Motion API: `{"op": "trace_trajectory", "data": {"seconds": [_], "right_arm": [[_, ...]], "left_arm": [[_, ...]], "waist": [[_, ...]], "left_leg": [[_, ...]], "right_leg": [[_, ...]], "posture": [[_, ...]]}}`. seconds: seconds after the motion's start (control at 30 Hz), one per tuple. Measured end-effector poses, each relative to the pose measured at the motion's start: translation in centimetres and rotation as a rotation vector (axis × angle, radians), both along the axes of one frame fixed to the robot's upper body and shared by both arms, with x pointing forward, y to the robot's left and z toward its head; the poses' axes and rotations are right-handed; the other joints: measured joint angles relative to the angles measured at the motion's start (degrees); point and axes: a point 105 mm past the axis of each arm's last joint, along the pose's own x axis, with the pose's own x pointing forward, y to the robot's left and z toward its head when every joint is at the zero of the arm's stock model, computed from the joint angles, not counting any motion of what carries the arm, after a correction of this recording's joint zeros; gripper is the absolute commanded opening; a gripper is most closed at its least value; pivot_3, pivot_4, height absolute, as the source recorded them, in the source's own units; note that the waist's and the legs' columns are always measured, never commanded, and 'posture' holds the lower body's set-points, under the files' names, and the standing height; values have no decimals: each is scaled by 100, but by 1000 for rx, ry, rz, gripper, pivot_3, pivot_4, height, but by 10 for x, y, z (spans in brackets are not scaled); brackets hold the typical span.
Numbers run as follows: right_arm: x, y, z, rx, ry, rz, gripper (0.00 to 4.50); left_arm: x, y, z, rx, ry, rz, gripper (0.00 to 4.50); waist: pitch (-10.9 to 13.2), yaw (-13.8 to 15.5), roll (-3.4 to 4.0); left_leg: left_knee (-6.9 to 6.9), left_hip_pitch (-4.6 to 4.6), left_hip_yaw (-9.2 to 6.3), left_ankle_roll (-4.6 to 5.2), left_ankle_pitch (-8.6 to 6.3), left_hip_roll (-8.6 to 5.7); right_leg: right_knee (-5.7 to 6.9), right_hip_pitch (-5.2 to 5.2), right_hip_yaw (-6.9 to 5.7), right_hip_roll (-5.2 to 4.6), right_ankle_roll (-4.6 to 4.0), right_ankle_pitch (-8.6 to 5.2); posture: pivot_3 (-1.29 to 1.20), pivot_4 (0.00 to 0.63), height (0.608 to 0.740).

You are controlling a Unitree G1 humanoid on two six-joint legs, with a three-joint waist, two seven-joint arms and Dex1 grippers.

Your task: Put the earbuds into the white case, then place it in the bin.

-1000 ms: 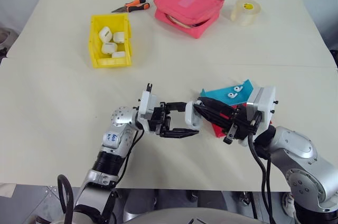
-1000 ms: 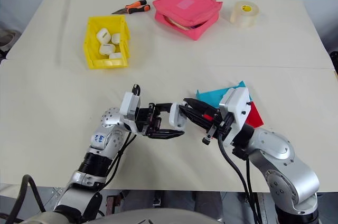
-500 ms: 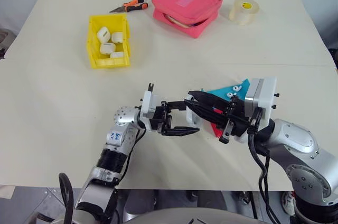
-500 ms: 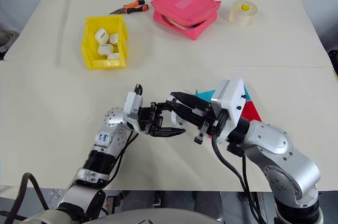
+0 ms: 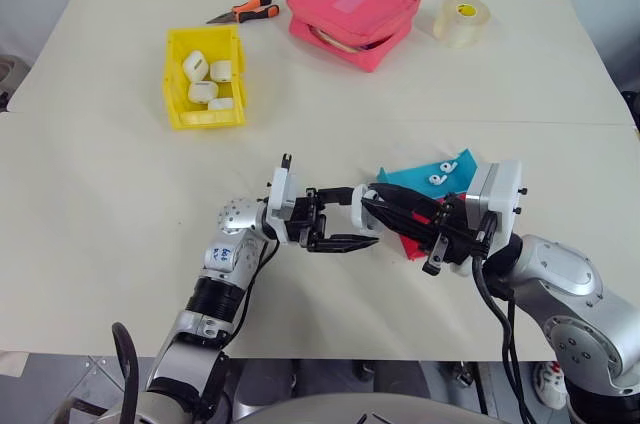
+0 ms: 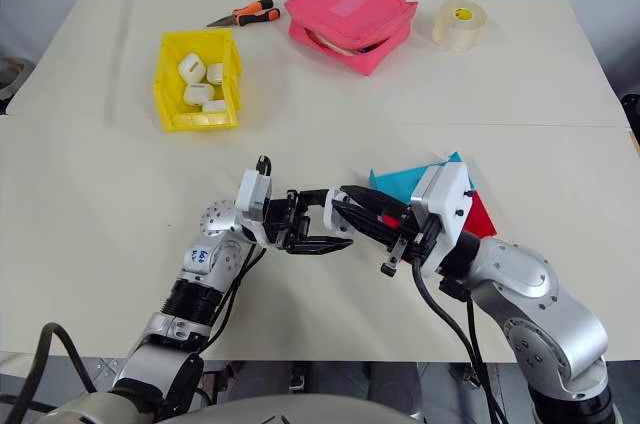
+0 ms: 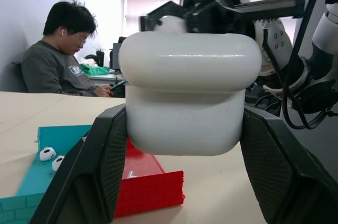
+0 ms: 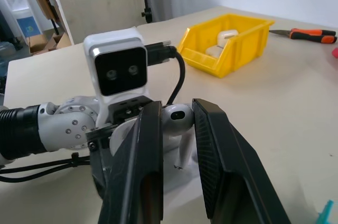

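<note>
At the far side of the table lie orange-handled pliers, a pink zip pouch and a roll of tape, side by side. Nearer, a blue tray overlaps a red tray. A seated person is off the right end of the table.

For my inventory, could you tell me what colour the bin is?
Bright yellow bin, clearest in the left eye view.
</note>
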Motion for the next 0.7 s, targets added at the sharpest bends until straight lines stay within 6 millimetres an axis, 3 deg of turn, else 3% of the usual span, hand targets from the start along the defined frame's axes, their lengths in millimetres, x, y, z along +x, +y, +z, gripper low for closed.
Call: {"op": "trace_trajectory", "data": {"seconds": [0.7], "right_arm": [[3,7,-12,88,-11,0,471]], "left_arm": [[-9,-2,2,-18,-6,-20,2788]], "waist": [[0,0,0]], "left_leg": [[1,0,0,0,0,0]], "right_leg": [[0,0,0,0,0,0]], "posture": [[0,150,740]]}}
